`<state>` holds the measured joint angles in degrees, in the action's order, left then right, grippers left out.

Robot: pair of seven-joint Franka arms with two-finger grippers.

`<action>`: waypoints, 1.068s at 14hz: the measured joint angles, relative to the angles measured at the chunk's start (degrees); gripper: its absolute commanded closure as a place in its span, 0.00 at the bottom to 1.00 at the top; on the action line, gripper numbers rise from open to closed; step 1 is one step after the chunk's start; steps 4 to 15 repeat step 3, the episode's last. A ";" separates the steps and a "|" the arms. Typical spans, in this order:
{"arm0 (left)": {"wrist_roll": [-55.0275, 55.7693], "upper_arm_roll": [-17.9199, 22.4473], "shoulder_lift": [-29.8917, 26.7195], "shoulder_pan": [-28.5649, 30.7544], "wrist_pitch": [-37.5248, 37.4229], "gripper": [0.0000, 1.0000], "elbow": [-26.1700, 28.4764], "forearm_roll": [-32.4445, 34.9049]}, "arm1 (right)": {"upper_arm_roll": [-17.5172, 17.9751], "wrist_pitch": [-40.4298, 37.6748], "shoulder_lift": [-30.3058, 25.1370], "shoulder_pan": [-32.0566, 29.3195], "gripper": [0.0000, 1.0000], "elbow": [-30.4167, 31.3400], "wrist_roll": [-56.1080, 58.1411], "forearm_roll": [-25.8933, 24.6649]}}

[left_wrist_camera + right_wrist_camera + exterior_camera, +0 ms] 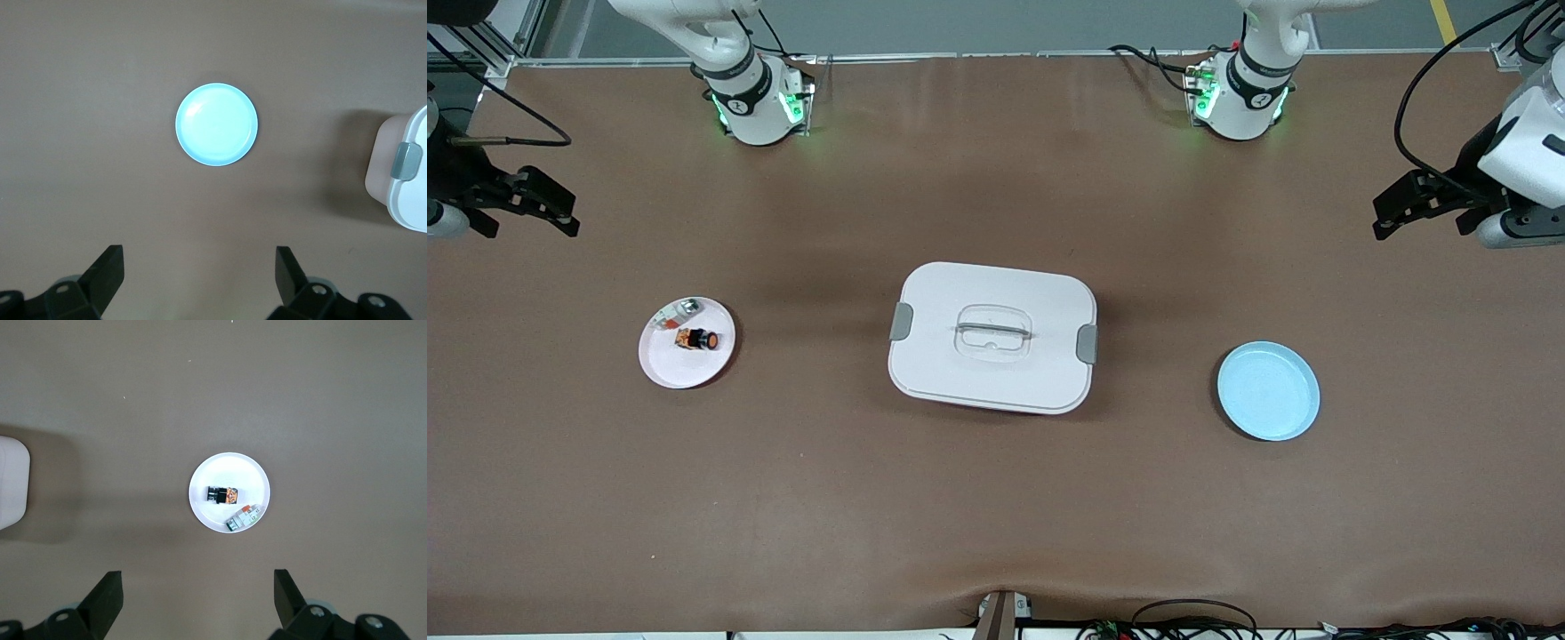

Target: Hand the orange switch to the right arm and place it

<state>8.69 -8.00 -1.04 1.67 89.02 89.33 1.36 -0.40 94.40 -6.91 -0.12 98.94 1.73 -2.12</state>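
Currently orange switch (696, 339) lies in white plate (660, 366) at the right arm's end; blue plate (1268, 391) bare. Left gripper (199, 270) and right gripper (197, 590) hover released, jaws apart, at the table's 3 and 9 o'clock edges.

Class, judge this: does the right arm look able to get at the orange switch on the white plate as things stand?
Probably yes: the orange switch lies uncovered on the white plate at the right arm's end, and the right end effector is open.
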 measured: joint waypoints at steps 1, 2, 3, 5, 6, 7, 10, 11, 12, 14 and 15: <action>0.00 0.00 0.00 0.00 -0.31 0.00 -0.04 0.00 | 0.00 -0.01 0.00 0.00 0.00 0.00 0.00 0.00; 0.00 0.00 0.00 0.00 -0.45 0.00 -0.04 -0.01 | 0.00 -0.01 0.01 0.00 0.00 0.00 0.00 0.00; 0.00 0.00 0.00 0.00 -0.53 0.00 -0.04 -0.01 | 0.00 -0.01 0.01 0.00 0.00 0.00 0.00 0.00; 0.00 0.00 0.00 0.00 -0.53 0.00 -0.04 -0.01 | 0.00 -0.01 0.01 0.00 0.00 0.00 0.00 0.00; 0.00 0.00 0.00 0.00 -0.53 0.00 -0.04 -0.01 | 0.00 -0.01 0.01 0.00 0.00 0.00 0.00 0.00; 0.00 0.00 0.00 0.00 -0.53 0.00 -0.04 -0.01 | 0.00 -0.01 0.01 0.00 0.00 0.00 0.00 0.00; 0.00 0.00 0.00 0.00 -0.53 0.00 -0.04 -0.01 | 0.00 -0.01 0.01 0.00 0.00 0.00 0.00 0.00; 0.00 0.00 0.00 0.00 -0.53 0.00 -0.04 -0.01 | 0.00 -0.01 0.01 0.00 0.00 0.00 0.00 0.00; 0.00 0.00 0.00 0.00 -0.53 0.00 -0.04 -0.01 | 0.00 -0.01 0.01 0.00 0.00 0.00 0.00 0.00; 0.00 0.00 0.00 0.00 -0.53 0.00 -0.04 -0.01 | 0.00 -0.01 0.01 0.00 0.00 0.00 0.00 0.00; 0.00 0.00 0.00 0.00 -0.53 0.00 -0.04 -0.01 | 0.00 -0.01 0.01 0.00 0.00 0.00 0.00 0.00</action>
